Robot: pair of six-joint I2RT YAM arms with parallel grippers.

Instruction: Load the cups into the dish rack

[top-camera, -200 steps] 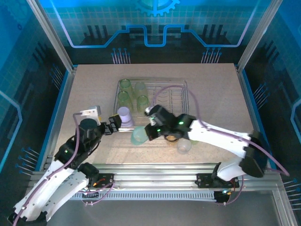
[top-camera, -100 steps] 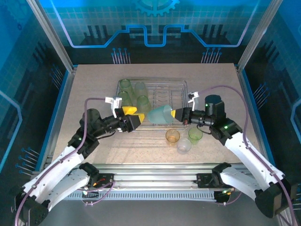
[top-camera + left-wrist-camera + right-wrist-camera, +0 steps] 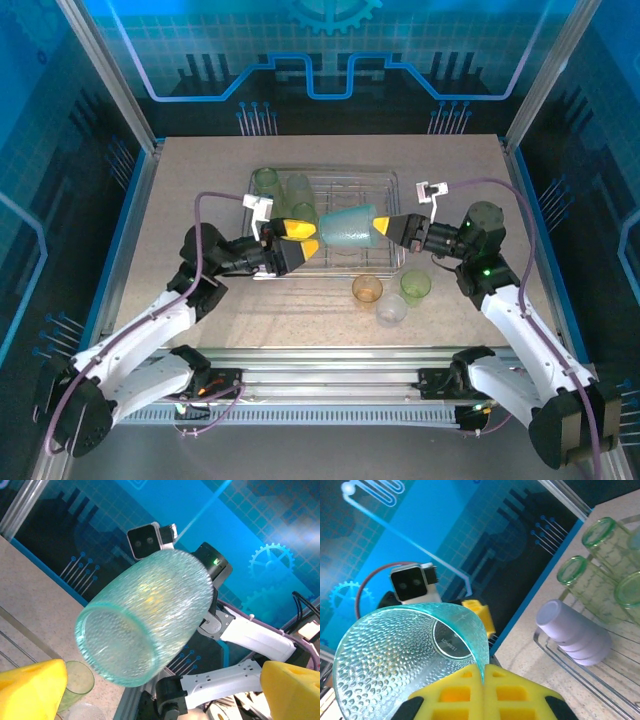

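Observation:
The teal cup (image 3: 347, 228) hangs on its side above the dish rack (image 3: 392, 192). My right gripper (image 3: 379, 226) is shut on its rim (image 3: 475, 630), and the right wrist view looks into the cup. Its closed base (image 3: 120, 640) points at my left gripper (image 3: 300, 238), which is open with its yellow fingers (image 3: 30, 687) wide apart level with the cup. Several green cups (image 3: 266, 181) stand upside down in the rack's left part. The lilac cup (image 3: 572, 630) lies there too. On the table sit an amber cup (image 3: 367, 289), a green cup (image 3: 415, 286) and a clear cup (image 3: 391, 309).
The rack's right half holds bare wire prongs (image 3: 365, 205). Both arms meet over the rack's front edge. Blue side walls (image 3: 120, 230) border the table, and the metal rail (image 3: 330, 365) runs along its near edge.
A second ago my right gripper had the teal cup low near the rack's front and my left was at the lilac cup. The teal cup is now raised over the rack, with my left gripper open facing it.

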